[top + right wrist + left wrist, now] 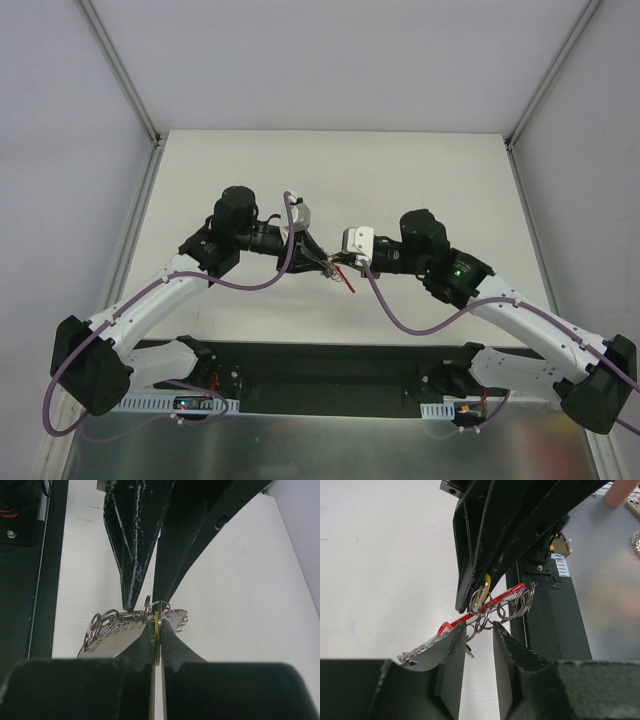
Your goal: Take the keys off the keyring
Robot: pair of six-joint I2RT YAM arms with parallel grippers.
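Both grippers meet above the white table (450, 180) and the right one holds the bunch in the air. My right gripper (156, 625) is shut on the yellow-headed key (158, 630), edge-on between its pads; it also shows in the left wrist view (484, 587). My left gripper (479, 627) has its jaws a narrow gap apart, with a wire keyring (481, 621) between the fingertips. More silvery rings (516, 602) chain off to the right. The red-headed key (490, 605) hangs across the bunch and shows in the top view (347, 281). Silvery key blades (115, 635) hang on the left. No green key shows.
The black base plate (320, 375) lies along the near table edge and appears in the left wrist view (545, 625). White enclosure walls with metal posts (120, 70) stand at the sides and back. A pink object (620, 492) shows at the left wrist view's top right corner.
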